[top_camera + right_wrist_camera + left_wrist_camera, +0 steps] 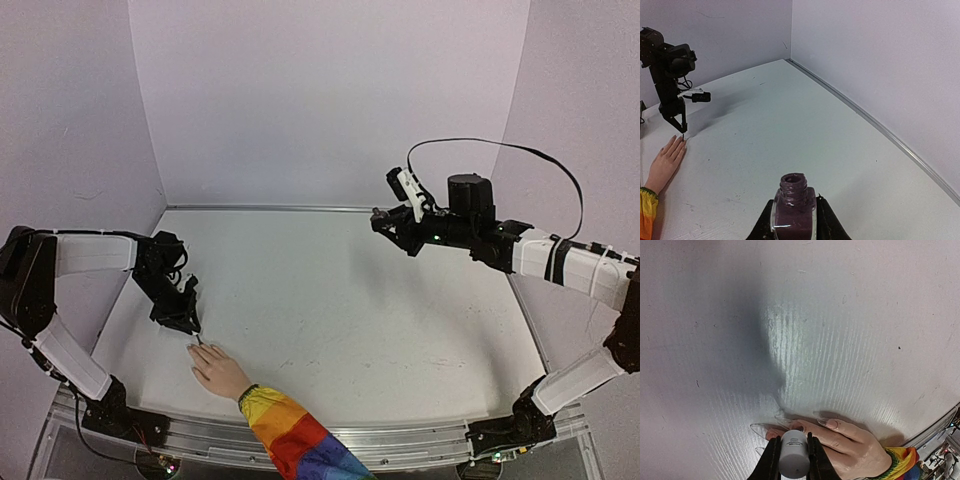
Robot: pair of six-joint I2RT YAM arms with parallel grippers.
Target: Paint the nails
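A pale beige hand [220, 371] with a rainbow-striped sleeve [290, 436] lies palm down at the table's front left. Its long nails [830, 423] show in the left wrist view; one under the cap looks darkened [797, 427], the others pale or clear. My left gripper [192, 327] is shut on a white brush cap [793, 454] and holds it right over the fingertips; the brush itself is hidden behind the cap. My right gripper [384, 217] is shut on an open dark purple polish bottle [793, 206], held high at the back right.
The white table [360, 310] is walled by pale panels at the back and sides. A metal rail [400, 452] runs along the near edge. In the right wrist view the left arm [670, 75] stands over the hand [664, 164].
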